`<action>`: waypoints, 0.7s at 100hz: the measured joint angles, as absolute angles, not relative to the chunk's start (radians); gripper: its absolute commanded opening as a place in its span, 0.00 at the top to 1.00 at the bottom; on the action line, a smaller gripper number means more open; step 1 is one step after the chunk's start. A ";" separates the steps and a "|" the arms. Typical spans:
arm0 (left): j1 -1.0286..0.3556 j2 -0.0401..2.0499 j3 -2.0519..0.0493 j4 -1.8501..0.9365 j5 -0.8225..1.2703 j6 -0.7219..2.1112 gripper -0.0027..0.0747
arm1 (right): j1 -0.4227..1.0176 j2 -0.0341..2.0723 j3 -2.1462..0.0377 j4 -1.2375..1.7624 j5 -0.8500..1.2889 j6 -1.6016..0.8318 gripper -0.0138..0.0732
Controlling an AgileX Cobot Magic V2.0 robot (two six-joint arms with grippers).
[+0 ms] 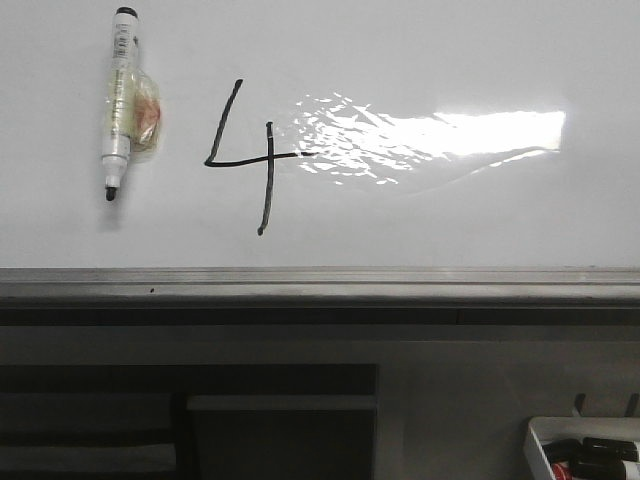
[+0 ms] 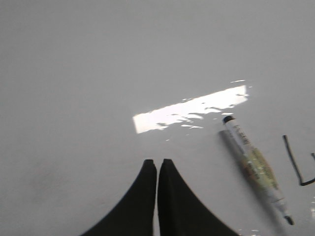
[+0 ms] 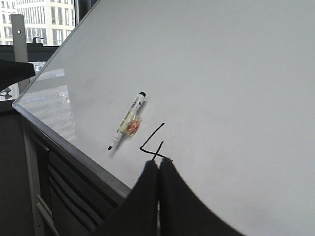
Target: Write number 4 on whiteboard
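Your thin black hand-drawn number 4 (image 1: 250,155) is complete on the large glossy white whiteboard (image 1: 480,60): a slanted left stroke, a horizontal bar running right into the glare patch (image 1: 430,140), and a separate vertical stroke crossing that bar and ending below it. The figure sits left of centre on the board in the front view, above the grey metal rail (image 1: 320,285) along the lower edge. Just to its left, apart from the ink, the white-barrelled black-capped marker (image 1: 120,100) lies against the board, tip down, with a clear wrap holding something orange-red at mid-barrel; nothing grips it. Your left gripper (image 2: 157,164) shows black jaws pressed together with nothing between them, well away from the marker and not touching it. Your right gripper (image 3: 158,164) is likewise closed and empty; its tips overlap the lower part of the 4 in the right wrist view, but do not touch it. Judgement: the writing step looks finished and the marker released. Nothing appears left to do; both arms are already clear of the board, the right jaws well away from the ink.
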State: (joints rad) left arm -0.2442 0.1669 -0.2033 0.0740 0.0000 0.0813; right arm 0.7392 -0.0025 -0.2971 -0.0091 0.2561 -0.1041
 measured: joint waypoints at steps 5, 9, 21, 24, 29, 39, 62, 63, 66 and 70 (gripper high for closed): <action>-0.198 0.153 -0.203 0.028 0.022 0.094 0.99 | 0.739 -0.003 -0.297 -0.009 0.256 -0.104 0.91; -0.170 0.144 -0.203 0.000 0.038 0.102 0.99 | 0.739 -0.003 -0.297 -0.009 0.256 -0.104 0.91; -0.086 0.137 -0.203 -0.077 0.077 0.111 0.99 | 0.739 -0.003 -0.297 -0.009 0.256 -0.104 0.91; -0.062 0.132 -0.201 -0.085 0.081 0.111 0.99 | 0.739 -0.003 -0.297 -0.009 0.256 -0.104 0.91; -0.028 0.111 -0.187 -0.093 0.081 0.111 0.99 | 0.739 -0.003 -0.297 -0.009 0.256 -0.104 0.91; 0.031 0.045 -0.129 -0.101 0.081 0.111 0.99 | 0.739 -0.003 -0.297 -0.009 0.256 -0.104 0.91; 0.062 -0.006 0.005 -0.030 0.123 -0.082 0.99 | 0.739 -0.003 -0.297 -0.009 0.256 -0.104 0.91; 0.062 -0.006 0.005 -0.027 0.127 -0.093 0.99 | 0.739 -0.003 -0.297 -0.009 0.256 -0.104 0.91; 0.062 -0.006 0.005 -0.014 0.138 -0.109 0.99 | 0.739 -0.003 -0.297 -0.009 0.256 -0.104 0.91; 0.062 -0.006 0.005 0.000 0.156 -0.125 0.99 | 0.739 -0.003 -0.297 -0.009 0.256 -0.104 0.91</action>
